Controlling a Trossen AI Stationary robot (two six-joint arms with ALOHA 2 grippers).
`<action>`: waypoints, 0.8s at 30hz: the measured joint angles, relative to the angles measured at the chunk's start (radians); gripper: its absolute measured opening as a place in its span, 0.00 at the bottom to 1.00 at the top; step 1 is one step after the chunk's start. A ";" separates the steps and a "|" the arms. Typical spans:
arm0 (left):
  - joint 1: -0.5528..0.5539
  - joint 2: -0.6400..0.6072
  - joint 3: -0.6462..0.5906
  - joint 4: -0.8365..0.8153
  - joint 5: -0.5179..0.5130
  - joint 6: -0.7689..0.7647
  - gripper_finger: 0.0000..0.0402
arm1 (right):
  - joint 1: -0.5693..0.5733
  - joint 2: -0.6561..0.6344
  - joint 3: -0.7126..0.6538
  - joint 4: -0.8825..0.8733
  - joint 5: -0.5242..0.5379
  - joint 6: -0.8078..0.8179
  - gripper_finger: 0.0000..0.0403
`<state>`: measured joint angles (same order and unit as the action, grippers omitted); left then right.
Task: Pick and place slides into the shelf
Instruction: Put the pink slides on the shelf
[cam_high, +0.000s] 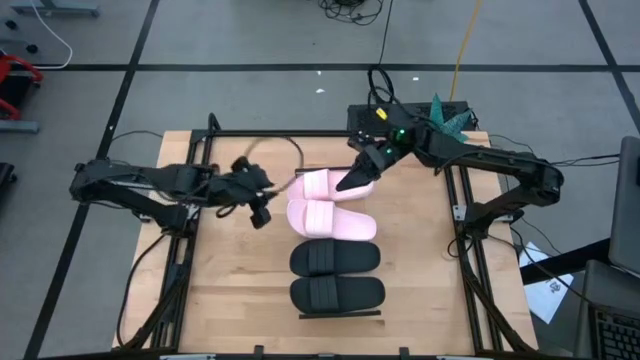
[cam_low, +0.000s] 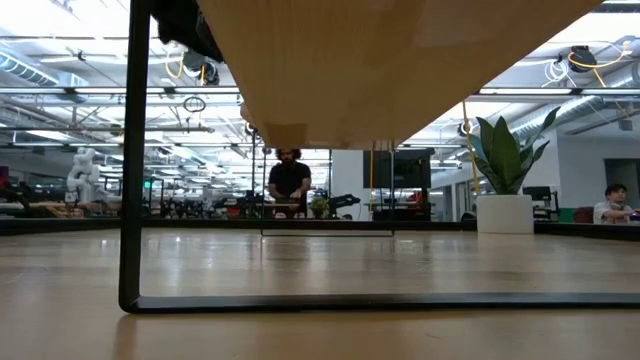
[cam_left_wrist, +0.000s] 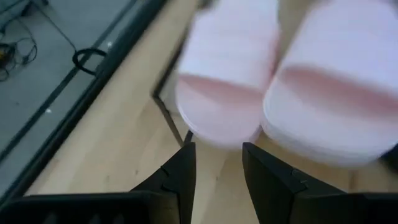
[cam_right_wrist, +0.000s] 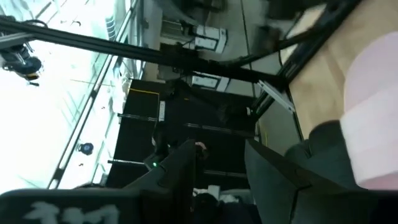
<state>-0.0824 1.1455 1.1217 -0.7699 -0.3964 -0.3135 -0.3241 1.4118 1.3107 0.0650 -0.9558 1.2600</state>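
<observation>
Where visible, pink slides (cam_high: 325, 205) look pale, wide-strapped, perhaps rubbery.

The desk (cam_high: 230, 290) is a pale plywood top bordered by dark frame rails. The shelf (cam_high: 335, 235) stands on it, carrying two pink slides (cam_high: 325, 205) and two black slides (cam_high: 336, 275) side by side.

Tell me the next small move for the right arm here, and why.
Probably lift the right gripper clear of the farthest pink slide. Its fingers sit open at that slide's edge, gripping nothing, and all four slides lie in a row: second pink slide and two black slides. The left gripper is moving, open, beside them.
</observation>
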 joint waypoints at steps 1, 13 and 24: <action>0.001 0.021 0.000 -0.005 0.012 0.033 0.32 | 0.001 -0.009 0.000 0.000 0.010 -0.009 0.32; -0.092 0.119 0.000 0.005 -0.032 0.370 0.32 | -0.001 -0.031 0.000 -0.007 0.015 -0.054 0.32; -0.246 0.124 0.000 -0.055 -0.158 0.577 0.32 | -0.077 -0.032 0.000 -0.010 0.014 -0.078 0.32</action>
<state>-0.3284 1.2696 1.1217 -0.8246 -0.5543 0.2638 -0.4010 1.3800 1.3109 0.0555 -0.9420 1.1823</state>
